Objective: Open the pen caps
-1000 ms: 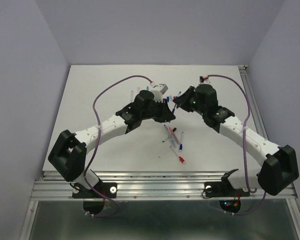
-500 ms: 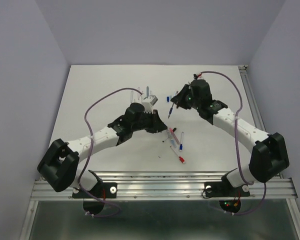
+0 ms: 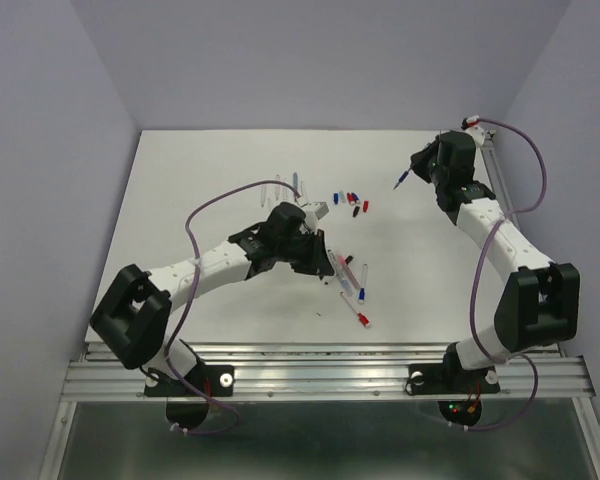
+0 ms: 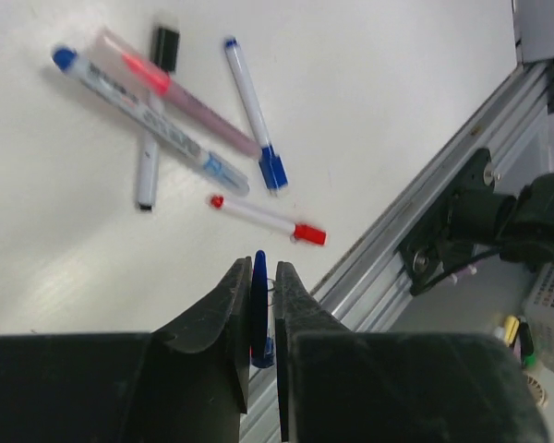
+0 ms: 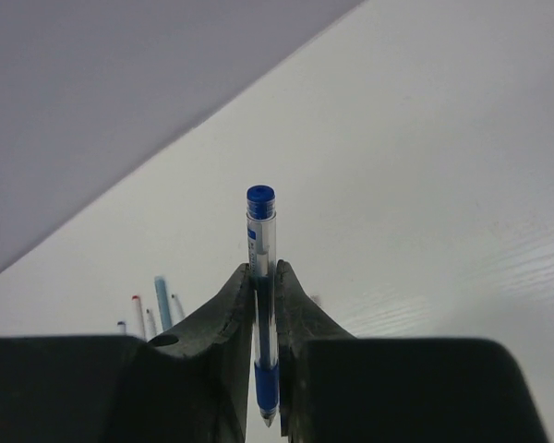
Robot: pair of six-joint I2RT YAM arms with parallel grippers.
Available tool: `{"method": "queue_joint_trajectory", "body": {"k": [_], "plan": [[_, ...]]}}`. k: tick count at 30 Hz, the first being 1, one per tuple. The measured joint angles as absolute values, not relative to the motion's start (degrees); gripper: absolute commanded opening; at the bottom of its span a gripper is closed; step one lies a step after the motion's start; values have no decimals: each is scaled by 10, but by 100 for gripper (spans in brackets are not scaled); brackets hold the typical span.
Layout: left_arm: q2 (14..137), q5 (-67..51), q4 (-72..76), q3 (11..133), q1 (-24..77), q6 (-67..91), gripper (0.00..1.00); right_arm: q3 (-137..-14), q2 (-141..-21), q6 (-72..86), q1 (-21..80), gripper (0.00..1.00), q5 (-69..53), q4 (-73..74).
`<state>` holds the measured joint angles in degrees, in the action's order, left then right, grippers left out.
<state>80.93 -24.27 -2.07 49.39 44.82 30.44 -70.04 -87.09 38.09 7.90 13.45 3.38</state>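
My left gripper is shut on a small blue pen cap, held well above the table beside a pile of capped pens; from the top view this gripper sits at the pile's left edge. The right gripper is shut on a clear pen barrel with blue grip, its writing tip bare. Seen from above, that gripper hangs at the far right with the pen pointing left. Several loose pen caps in red, blue and black lie mid-table.
A red-capped pen and a blue-capped pen lie farther from my left fingers than the crossed pens do. Several uncapped barrels lie at the back left, also in the right wrist view. The metal rail runs along the near edge.
The two grippers have drawn apart: the right arm swung to the far right with the pen barrel, and the left arm came back toward the near pile with the blue cap.
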Motion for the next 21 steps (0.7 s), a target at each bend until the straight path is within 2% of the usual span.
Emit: {"method": "queue_joint_trajectory", "body": {"k": [10,12,16,21], "plan": [[1081,-163,-80,824,367,299,0,-557,-730,357,83,2,43,52],[1135,-151,-101,886,356,299,5,-546,-711,351,83,2,32,69],[1213,-135,-142,968,353,299,8,-528,-681,338,83,3,17,100],[1271,-120,-186,1033,356,301,22,-500,-651,322,83,4,15,135]]}}
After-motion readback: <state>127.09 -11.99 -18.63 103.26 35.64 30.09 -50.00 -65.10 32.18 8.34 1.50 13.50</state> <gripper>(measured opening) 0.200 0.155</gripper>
